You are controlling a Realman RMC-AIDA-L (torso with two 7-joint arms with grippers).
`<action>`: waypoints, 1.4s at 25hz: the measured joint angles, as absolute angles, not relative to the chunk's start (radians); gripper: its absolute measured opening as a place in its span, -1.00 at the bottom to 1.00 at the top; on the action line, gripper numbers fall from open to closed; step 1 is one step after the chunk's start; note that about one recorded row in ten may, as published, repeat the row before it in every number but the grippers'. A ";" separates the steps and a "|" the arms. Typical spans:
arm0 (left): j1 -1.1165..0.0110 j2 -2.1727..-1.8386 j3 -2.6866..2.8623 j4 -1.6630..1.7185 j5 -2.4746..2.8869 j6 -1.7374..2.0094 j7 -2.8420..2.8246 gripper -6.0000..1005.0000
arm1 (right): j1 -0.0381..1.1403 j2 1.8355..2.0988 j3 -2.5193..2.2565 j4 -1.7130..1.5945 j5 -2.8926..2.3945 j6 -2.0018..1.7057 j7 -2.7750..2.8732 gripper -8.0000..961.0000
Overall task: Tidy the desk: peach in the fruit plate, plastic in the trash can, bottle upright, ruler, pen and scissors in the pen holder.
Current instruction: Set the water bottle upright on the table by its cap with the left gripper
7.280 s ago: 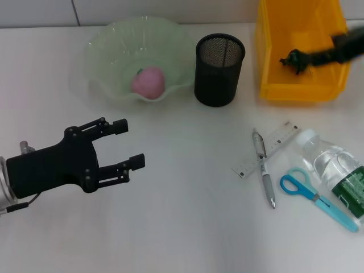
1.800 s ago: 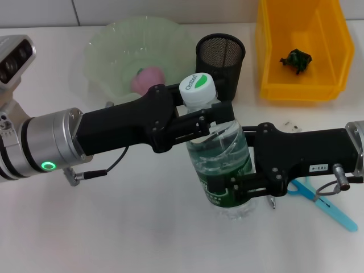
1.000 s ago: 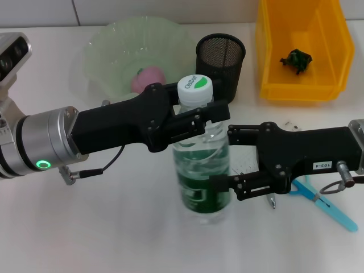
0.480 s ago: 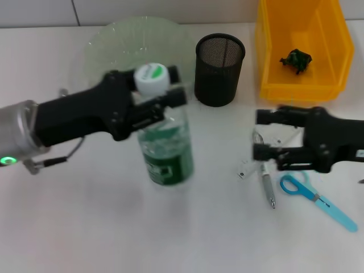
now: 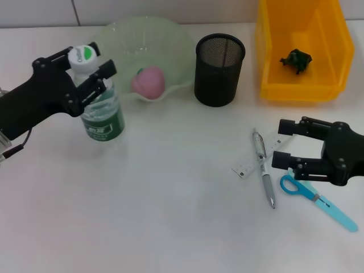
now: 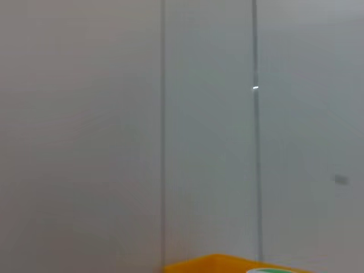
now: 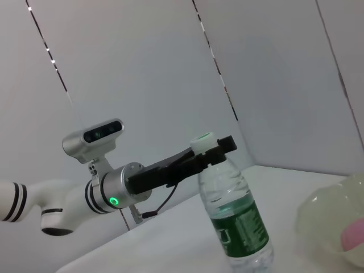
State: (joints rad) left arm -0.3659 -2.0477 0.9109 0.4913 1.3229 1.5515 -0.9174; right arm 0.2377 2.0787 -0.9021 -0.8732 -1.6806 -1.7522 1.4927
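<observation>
From the head view, we see our left pincer (image 5: 85, 71) clamped on the bottle (image 5: 98, 105), upright above the worktop (image 5: 170, 216) left of the pen holder (image 5: 219, 69); our right pincer (image 5: 287, 145) gapes over the ruler (image 5: 267, 149). The right wrist view agrees (bottle (image 7: 236, 219) upright, neck gripped).

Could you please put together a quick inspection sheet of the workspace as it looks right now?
Surface: white desk.
Job's things: bottle upright; peach in fruit plate; plastic in trash can; ruler, pen, scissors lying outside the pen holder.
Clutter: nothing seen.
Grippers: left end effector around the bottle neck; right end effector open over the ruler.
Cables: black cable on the left arm near the gripper.
Surroundings: panelled wall.
</observation>
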 joint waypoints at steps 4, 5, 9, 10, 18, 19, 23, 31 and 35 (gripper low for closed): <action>-0.359 -2.063 0.876 0.484 1.318 1.491 -0.863 -0.09 | 0.241 2.078 -0.902 -0.853 -1.681 -1.751 1.481 0.76; -0.360 -2.064 0.876 0.483 1.317 1.481 -0.860 -0.09 | 0.242 2.078 -0.902 -0.852 -1.681 -1.751 1.481 0.76; -0.367 -2.068 0.876 0.482 1.316 1.460 -0.858 -0.07 | 0.244 2.079 -0.904 -0.850 -1.681 -1.748 1.481 0.76; -0.377 -2.070 0.878 0.478 1.314 1.449 -0.844 -0.06 | 0.244 2.079 -0.904 -0.850 -1.681 -1.748 1.481 0.76; -0.407 -2.071 0.874 0.444 1.310 1.386 -0.802 -0.02 | 0.250 2.079 -0.910 -0.837 -1.681 -1.745 1.480 0.76; -0.408 -2.071 0.874 0.443 1.310 1.381 -0.802 -0.02 | 0.250 2.079 -0.910 -0.837 -1.681 -1.744 1.480 0.76; -0.408 -2.071 0.873 0.443 1.309 1.371 -0.798 0.00 | 0.250 2.079 -0.910 -0.837 -1.686 -1.742 1.481 0.76; -0.403 -2.073 0.874 0.437 1.299 1.366 -0.790 0.04 | 0.258 2.079 -0.909 -0.838 -1.696 -1.741 1.486 0.76; -0.406 -2.074 0.873 0.430 1.297 1.351 -0.790 0.12 | 0.259 2.079 -0.910 -0.838 -1.696 -1.741 1.488 0.76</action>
State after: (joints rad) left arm -0.4061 -2.0736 0.8732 0.4300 1.2966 1.3513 -0.7898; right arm 0.2593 2.0786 -0.9096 -0.8376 -1.6965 -1.7409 1.4880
